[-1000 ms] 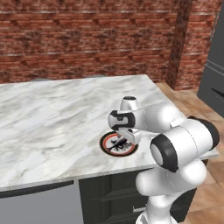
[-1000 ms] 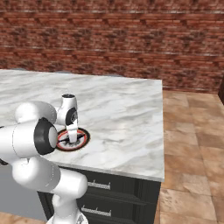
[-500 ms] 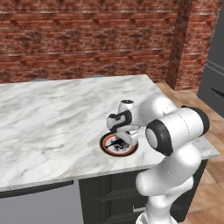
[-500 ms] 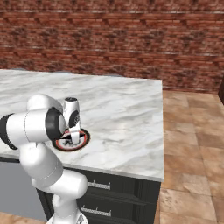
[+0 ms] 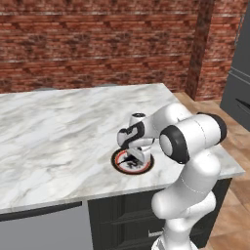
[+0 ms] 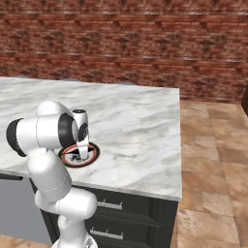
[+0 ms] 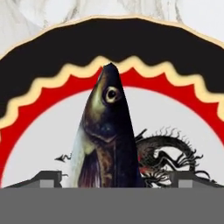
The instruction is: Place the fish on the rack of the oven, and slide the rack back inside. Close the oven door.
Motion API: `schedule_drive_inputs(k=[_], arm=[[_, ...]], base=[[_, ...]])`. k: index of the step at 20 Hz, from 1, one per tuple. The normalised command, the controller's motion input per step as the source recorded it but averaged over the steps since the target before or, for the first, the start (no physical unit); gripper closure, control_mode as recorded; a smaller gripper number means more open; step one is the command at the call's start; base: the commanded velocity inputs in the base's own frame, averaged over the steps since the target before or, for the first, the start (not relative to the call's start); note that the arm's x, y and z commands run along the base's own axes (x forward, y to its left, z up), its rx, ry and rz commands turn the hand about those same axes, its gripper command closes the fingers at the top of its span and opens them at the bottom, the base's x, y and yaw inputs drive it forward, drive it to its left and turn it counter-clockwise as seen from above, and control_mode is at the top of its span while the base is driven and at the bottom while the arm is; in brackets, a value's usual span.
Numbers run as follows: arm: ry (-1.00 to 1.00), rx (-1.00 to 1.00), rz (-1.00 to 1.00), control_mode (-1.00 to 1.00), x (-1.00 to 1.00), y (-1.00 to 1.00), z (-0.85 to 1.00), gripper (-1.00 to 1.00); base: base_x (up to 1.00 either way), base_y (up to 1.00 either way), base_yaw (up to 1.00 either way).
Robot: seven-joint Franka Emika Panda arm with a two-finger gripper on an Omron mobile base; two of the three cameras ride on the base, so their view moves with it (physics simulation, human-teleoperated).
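The slim dark grey-black fish with a pale round eye point(image 7: 108, 135) lies flat on the white centre of the round black plate with its red and cream scalloped ring point(image 7: 52, 52), its pointed snout just crossing onto that red band.

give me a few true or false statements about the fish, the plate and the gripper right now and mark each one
1. The fish lies on the plate. True.
2. The plate sits on the wood floor. False: it rests on the marble counter.
3. The gripper has a fingertip on each side of the fish. True.
4. The plate is plain white. False: it has a black rim, a red band and a dragon drawing.
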Motion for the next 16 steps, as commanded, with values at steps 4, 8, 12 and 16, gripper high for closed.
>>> schedule_drive_inputs(k=[4, 8, 12, 16], arm=[[0.00, 0.00, -0.01, -1.00, 0.00, 0.00, 0.00, 1.00], [-0.18, 0.08, 0.04, -1.00, -0.06, -0.06, 0.20, 1.00], [-0.24, 0.02, 0.07, -1.00, -0.25, -0.32, 0.73, 1.00], [-0.20, 0.00, 0.09, -1.00, -0.43, -0.56, 0.88, 1.00]], base=[[0.00, 0.00, 0.00], [0.00, 0.00, 0.00], [0.00, 0.00, 0.00], [0.00, 0.00, 0.00]])
